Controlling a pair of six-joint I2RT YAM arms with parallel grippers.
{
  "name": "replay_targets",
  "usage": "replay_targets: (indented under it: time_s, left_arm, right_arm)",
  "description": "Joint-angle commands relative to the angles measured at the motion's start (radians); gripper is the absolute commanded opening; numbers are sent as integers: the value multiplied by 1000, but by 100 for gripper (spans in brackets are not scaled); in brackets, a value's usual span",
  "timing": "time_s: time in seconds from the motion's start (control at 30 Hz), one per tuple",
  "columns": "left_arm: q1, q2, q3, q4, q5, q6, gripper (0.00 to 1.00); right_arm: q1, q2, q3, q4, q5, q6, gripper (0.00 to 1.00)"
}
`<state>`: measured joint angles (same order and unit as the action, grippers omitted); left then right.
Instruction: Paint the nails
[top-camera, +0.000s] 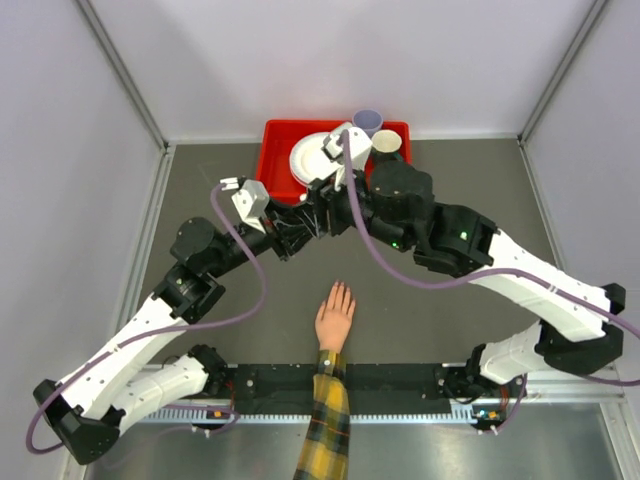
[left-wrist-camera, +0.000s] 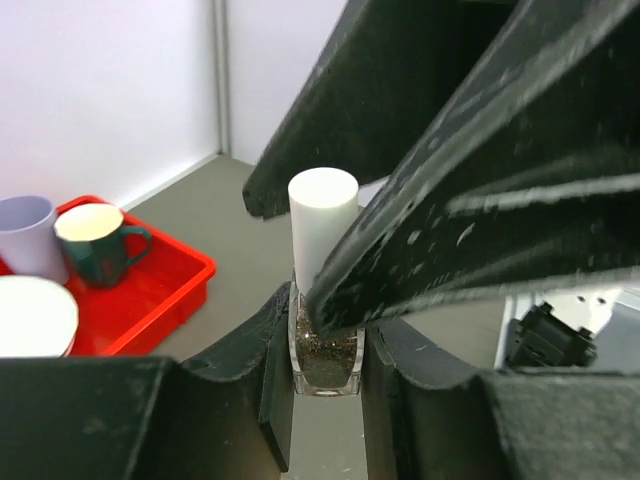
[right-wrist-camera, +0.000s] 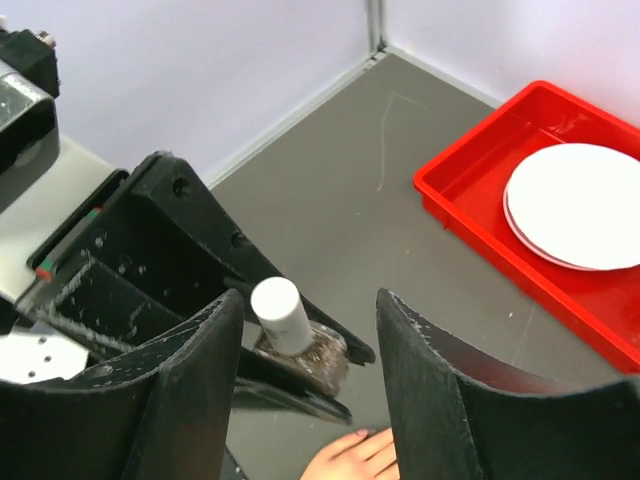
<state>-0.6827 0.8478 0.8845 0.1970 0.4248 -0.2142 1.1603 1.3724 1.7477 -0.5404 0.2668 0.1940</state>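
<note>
Jaws first: we see the left jaws clenched on the glass base of a small bottle (right-wrist-camera: 303, 343), one finger (left-wrist-camera: 272, 372) on each side, holding it upright above the tabletop (top-camera: 420, 330). The glass holds something dark and speckled, and a pale cap (left-wrist-camera: 322, 222) stands on top. The right jaws are half open and closing, their fingers (right-wrist-camera: 190, 390) set either side of the cap. From the left wrist view one finger seems to brush the cap's lower edge, but we cannot tell whether it touches. Both arms meet over the middle of the tabletop.

Nearer the arm bases, a peach hand (top-camera: 335, 322) lies flat on the tabletop, palm down. The nails (top-camera: 339, 289) tip fingers that point toward the bottle, and we judge them far below it. A yellow-and-dark plaid sleeve (top-camera: 325, 430) runs back over the near edge.

At the far edge sits a red tray (top-camera: 277, 165) with white plates (top-camera: 308, 158), a lilac cup (top-camera: 367, 121) and a dark green mug (top-camera: 386, 146).
</note>
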Motion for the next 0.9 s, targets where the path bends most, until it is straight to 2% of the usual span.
replay_targets:
  time_s: [0.0,0.07,0.1,0.17,0.2,0.27,0.33,0.4,0.43,0.47,0.5,0.53,0.6,0.63,0.73,0.87]
  left_arm:
    - [-3,-1,31,10,-86,9,0]
    - [-3,0,31,10,-90,3,0]
    - [-3,0,28,12,-90,1,0]
    - [-3,2,27,12,-95,1,0]
    - [-3,2,25,7,-90,1,0]
    - [-3,5,27,2,-64,3,0]
    - [-3,5,28,15,0,9,0]
    - [-3,10,33,51,185,9,0]
    - [-3,11,33,74,250,-14,0]
    - [-3,16,33,99,390,-34,0]
    - [-3,23,37,154,455,-56,0]
    - [-3,30,41,176,523,-103,0]
    - [-3,43,36,247,672,-164,0]
    - [-5,46,36,313,715,-225,0]
    - [-3,62,50,338,790,-286,0]
    - [-3,45,86,192,729,-185,0]
  right_arm:
    - [36,45,88,23,120,-22,49]
    - [44,59,93,29,144,-47,42]
    - [47,62,93,30,150,-51,33]
    - [49,60,93,30,144,-59,22]
    - [50,62,90,28,138,-65,9]
    - [49,53,85,19,118,-88,0]
    - [47,39,69,16,41,-117,0]
    - [33,-1,24,29,-79,-182,0]
    - [4,-15,7,34,-260,-189,0]
    - [-11,-33,-11,43,-370,-227,0]
    - [-28,-68,-55,78,-468,-235,0]
    - [-69,-85,-72,94,-665,-241,0]
    - [-109,-113,-109,118,-843,-248,0]
    - [-128,-114,-117,140,-1002,-246,0]
    - [-195,-75,-80,108,-1238,-237,0]
    - [-208,-61,-68,111,-1230,-229,0]
